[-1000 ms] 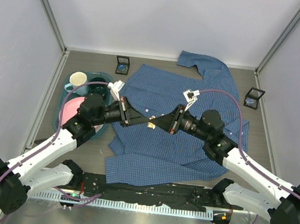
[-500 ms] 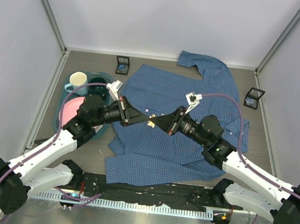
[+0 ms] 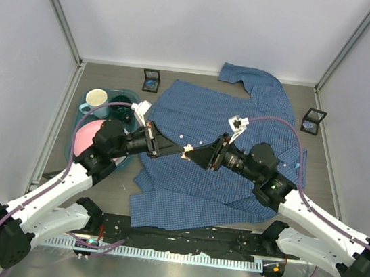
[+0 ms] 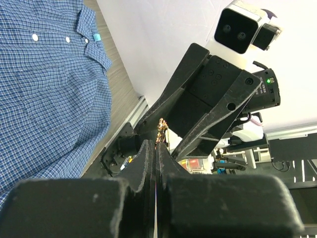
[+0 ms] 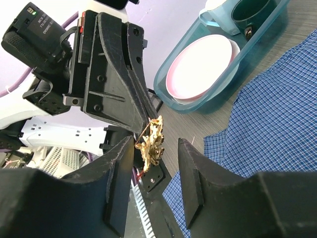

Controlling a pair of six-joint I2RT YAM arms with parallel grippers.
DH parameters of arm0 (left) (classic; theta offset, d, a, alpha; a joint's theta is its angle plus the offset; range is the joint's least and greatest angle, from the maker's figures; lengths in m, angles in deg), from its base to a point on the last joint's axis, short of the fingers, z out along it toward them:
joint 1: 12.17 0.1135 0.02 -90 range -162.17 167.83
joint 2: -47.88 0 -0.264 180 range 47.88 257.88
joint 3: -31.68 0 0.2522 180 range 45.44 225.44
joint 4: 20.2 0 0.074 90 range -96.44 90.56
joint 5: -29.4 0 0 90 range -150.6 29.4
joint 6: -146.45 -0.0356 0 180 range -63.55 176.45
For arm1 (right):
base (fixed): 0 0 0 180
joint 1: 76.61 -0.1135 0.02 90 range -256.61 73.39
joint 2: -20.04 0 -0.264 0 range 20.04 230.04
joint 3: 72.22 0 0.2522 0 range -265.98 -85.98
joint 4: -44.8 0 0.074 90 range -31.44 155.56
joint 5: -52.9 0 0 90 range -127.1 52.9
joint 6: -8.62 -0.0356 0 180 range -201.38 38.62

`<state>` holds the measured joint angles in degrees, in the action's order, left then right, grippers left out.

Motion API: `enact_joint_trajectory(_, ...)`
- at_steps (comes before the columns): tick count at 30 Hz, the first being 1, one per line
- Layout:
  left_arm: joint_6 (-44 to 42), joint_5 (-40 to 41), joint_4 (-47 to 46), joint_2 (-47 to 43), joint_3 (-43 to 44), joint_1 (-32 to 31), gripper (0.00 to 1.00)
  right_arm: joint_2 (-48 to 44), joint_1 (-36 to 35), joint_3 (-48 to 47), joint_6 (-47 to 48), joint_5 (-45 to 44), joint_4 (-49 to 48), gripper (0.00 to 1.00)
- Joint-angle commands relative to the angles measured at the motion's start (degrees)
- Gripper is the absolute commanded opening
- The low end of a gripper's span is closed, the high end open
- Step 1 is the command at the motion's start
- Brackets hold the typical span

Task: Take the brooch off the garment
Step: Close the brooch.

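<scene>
The right gripper [image 5: 156, 148] has opened nearly in place, jaws spread either side of the gold brooch [image 5: 152, 140] (above the shirt [image 3: 202, 113]), which the left gripper [image 4: 155, 146] pinches tight.

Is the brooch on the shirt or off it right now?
Off. The brooch sits pinched in the tips of the shut left hand, in the air above the shirt.
</scene>
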<state>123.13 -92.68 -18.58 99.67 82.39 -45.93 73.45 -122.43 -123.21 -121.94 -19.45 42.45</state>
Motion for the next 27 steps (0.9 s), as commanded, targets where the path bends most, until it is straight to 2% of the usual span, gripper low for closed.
enact_joint_trajectory(1,-1.72,-0.36,-1.48,-1.34,1.90,0.01,0.00,-2.69,1.43,-0.56,-0.92,1.51,-0.84,0.45)
enact_joint_trajectory(14,-1.81,-1.06,-2.89,-1.60,1.37,-0.08,0.00,-3.49,6.96,3.30,-8.39,6.69,-7.87,0.44)
enact_joint_trajectory(19,-1.46,-1.41,-3.85,-0.99,1.20,-0.08,0.00,-1.38,7.24,3.48,-9.63,9.68,-10.50,0.35)
enact_joint_trajectory(24,-1.11,-1.59,-4.91,-0.29,1.37,-0.08,0.00,1.70,7.24,3.04,-10.51,14.08,-13.14,0.30)
enact_joint_trajectory(26,-1.11,-1.41,-5.00,-0.02,1.28,-0.08,0.00,2.14,7.24,2.96,-10.86,14.60,-13.32,0.26)
enact_joint_trajectory(27,-1.11,-1.32,-5.08,-0.02,1.37,-0.08,0.00,2.31,7.24,3.04,-10.95,15.22,-14.02,0.20)
